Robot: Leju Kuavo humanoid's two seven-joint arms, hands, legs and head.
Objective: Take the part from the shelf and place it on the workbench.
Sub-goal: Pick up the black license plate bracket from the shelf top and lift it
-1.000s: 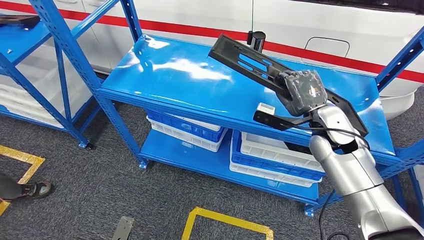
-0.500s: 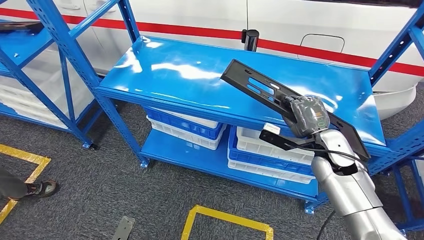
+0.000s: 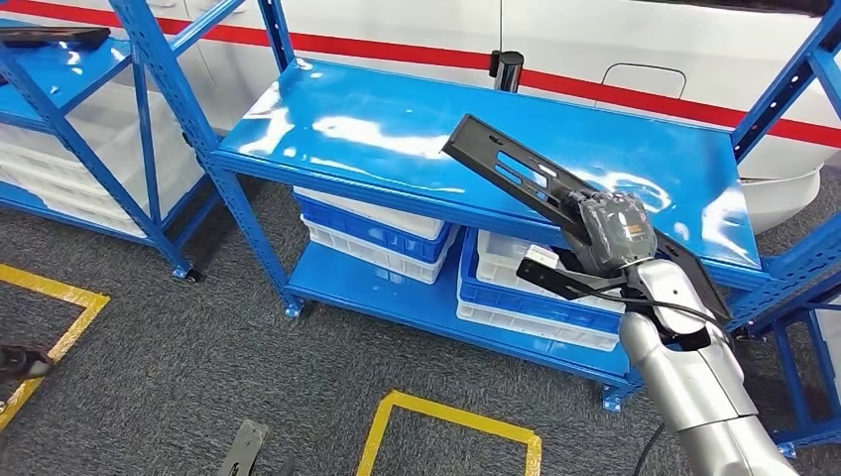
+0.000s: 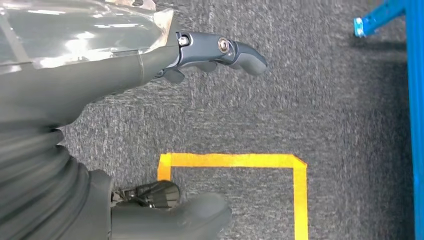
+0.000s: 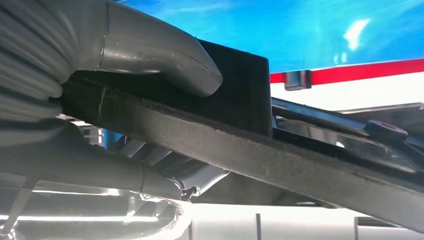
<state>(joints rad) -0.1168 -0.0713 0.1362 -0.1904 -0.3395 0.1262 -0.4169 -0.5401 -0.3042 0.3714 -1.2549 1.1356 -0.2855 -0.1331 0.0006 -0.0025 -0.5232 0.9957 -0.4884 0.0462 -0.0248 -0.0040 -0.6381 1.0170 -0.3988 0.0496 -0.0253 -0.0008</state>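
Note:
My right hand [image 3: 613, 230] grips a long black slotted part [image 3: 516, 171] near its middle and holds it tilted in the air above the right half of the blue shelf top [image 3: 377, 139]. In the right wrist view the thumb [image 5: 160, 52] presses onto the black part [image 5: 240, 145], which crosses the picture as a dark bar. My left hand [image 4: 200, 55] hangs over grey carpet with its fingers apart and nothing in them.
White and blue bins [image 3: 372, 243] sit on the lower shelf. A second blue rack [image 3: 60, 89] stands at left, carrying another black part [image 3: 50, 38]. Yellow floor tape [image 3: 451, 421] marks the carpet. A white vehicle with a red stripe [image 3: 635, 94] stands behind.
The whole view has shifted slightly, so the camera moved. The held part and my right hand sit lower and further right than a second ago, still over the shelf top.

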